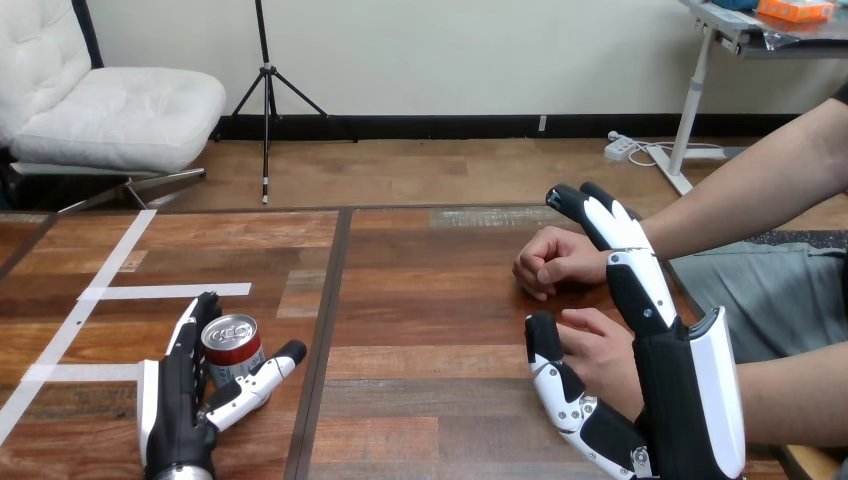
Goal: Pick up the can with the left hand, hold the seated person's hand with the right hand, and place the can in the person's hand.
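My right hand [690,400] sits closest: black, with glossy white shells, its fingers straight and spread away from the thumb. The person's near hand [605,355] lies loosely curled in the gap between that thumb and the fingers; I cannot tell whether they touch. The person's far hand [555,262], closed in a fist, rests just beyond, beside my fingers. My left hand [170,410] lies low on the wooden plank table [430,300], also open. The one can [232,348], a short metal cylinder with a red wall and a silver top, stands upright between its straight fingers and thumb.
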`<state>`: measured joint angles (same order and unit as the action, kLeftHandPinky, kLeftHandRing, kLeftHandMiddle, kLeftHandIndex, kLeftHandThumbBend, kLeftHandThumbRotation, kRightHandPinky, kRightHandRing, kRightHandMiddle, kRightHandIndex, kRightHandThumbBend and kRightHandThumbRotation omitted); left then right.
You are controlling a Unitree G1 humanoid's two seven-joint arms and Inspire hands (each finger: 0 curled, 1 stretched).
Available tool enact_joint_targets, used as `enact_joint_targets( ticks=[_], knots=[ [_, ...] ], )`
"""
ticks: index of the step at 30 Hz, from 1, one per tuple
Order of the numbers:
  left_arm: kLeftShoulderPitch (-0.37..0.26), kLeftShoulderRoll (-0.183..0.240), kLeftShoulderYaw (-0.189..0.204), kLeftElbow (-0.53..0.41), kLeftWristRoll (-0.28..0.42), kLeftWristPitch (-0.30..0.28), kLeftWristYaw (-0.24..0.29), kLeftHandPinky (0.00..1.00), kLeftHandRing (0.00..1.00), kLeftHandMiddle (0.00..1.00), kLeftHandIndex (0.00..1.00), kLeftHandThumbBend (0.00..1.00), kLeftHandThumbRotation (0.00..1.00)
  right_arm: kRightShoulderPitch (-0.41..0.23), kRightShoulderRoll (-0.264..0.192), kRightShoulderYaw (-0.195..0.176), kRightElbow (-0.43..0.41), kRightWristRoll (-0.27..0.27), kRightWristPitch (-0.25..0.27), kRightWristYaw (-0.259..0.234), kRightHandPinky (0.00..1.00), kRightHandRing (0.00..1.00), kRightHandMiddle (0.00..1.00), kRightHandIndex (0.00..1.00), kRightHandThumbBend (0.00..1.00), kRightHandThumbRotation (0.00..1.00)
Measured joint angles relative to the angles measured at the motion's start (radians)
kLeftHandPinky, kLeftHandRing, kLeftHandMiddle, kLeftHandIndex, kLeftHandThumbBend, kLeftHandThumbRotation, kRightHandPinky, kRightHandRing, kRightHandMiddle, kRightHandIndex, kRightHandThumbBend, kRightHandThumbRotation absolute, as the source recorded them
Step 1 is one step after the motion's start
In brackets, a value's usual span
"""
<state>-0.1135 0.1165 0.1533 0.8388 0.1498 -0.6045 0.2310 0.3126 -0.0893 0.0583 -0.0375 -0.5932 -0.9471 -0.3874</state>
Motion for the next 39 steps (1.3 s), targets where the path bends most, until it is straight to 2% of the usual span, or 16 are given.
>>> enact_joint_targets(
  ticks=[12,27,35,37,39],
  knots=[
    [-0.018,0.014,-0.034,0.001,0.073,0.055,0.077,0.77,0.84,0.87,0.89,0.95,0.31,0.003,0.0,-0.002,0.0,-0.002,0.0,0.0,0.96,0.94,0.89,0.88,0.23,0.03],
    [-0.076,0.042,-0.072,0.065,0.136,0.092,0.165,0.74,0.82,0.85,0.87,0.96,0.33,0.006,0.0,-0.016,-0.001,-0.01,0.0,0.0,0.94,0.93,0.88,0.87,0.23,0.06],
    [-0.108,0.043,-0.081,0.107,0.136,0.099,0.204,0.68,0.76,0.78,0.81,0.92,0.25,0.008,0.0,-0.022,-0.002,-0.011,0.0,0.0,0.93,0.92,0.88,0.87,0.23,0.07],
    [-0.126,0.043,-0.087,0.131,0.136,0.099,0.225,0.65,0.73,0.75,0.78,0.91,0.22,0.01,0.0,-0.024,-0.003,-0.015,0.0,0.0,0.93,0.92,0.87,0.87,0.23,0.07],
    [-0.131,0.043,-0.091,0.142,0.137,0.097,0.238,0.6,0.67,0.69,0.72,0.88,0.14,0.012,0.0,-0.026,-0.004,-0.019,0.002,0.0,0.93,0.91,0.87,0.87,0.23,0.07]
  ],
)
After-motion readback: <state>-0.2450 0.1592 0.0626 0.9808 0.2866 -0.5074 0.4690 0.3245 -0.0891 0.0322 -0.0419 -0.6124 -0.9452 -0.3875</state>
